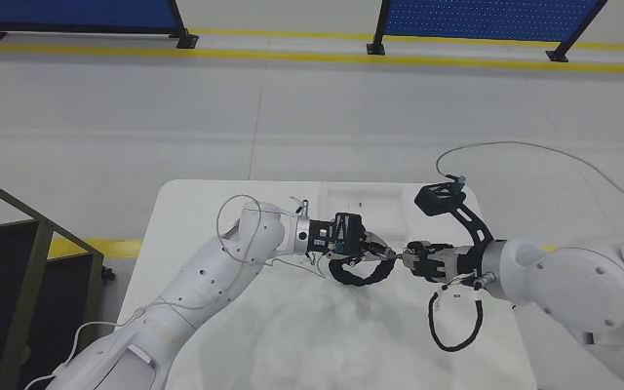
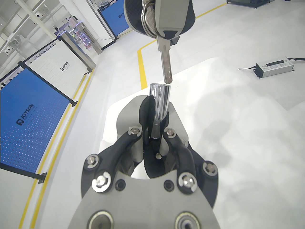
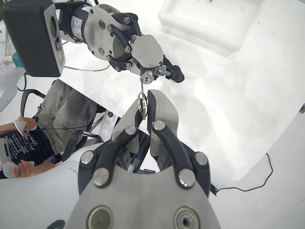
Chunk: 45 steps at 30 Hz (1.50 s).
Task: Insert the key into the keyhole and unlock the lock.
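Note:
My left gripper is shut on the lock, a chrome cylinder whose open end faces the other arm. From the top view the left gripper is over the middle of the table, and the lock's black cable loop hangs below it. My right gripper is shut on the key's head; a ring dangles beside it. The key points at the cylinder, its tip just at the rim of the end face. The keyhole face looks straight at the right gripper.
A white foam tray rests on the table beyond the grippers, at the far edge. A black cable loops under the right arm. On the floor past the table lies a grey power box.

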Motion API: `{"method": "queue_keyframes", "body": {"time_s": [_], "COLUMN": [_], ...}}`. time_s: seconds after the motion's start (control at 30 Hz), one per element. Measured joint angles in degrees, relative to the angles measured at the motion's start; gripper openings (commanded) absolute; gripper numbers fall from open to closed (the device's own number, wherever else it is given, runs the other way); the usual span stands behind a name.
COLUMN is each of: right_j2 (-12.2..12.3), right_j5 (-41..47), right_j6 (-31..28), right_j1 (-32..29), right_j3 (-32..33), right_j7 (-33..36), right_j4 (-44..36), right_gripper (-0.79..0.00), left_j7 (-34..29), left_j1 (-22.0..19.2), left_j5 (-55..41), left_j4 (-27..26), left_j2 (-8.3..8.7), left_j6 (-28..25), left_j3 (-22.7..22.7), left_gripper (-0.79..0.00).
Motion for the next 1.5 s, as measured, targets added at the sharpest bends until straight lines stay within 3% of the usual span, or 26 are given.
{"method": "queue_keyframes", "body": {"time_s": [1.07, 1.5], "right_j2": [-0.16, -0.61], "right_j5": [0.94, -0.41], "right_j6": [1.70, 0.62], "right_j1": [-1.86, -0.63], "right_j3": [2.42, 0.01], "right_j7": [-1.36, -0.53], "right_j4": [0.00, 0.00], "right_gripper": [-0.785, -0.785], "left_j7": [1.07, 1.77], "left_j1": [-0.44, -0.39], "left_j5": [-0.01, -0.87], "left_j4": [0.64, 1.60], "left_j2": [-0.65, -0.87], "left_j6": [-0.96, -0.57], "left_j3": [-0.03, -0.54], "left_gripper": [-0.785, -0.785]}}
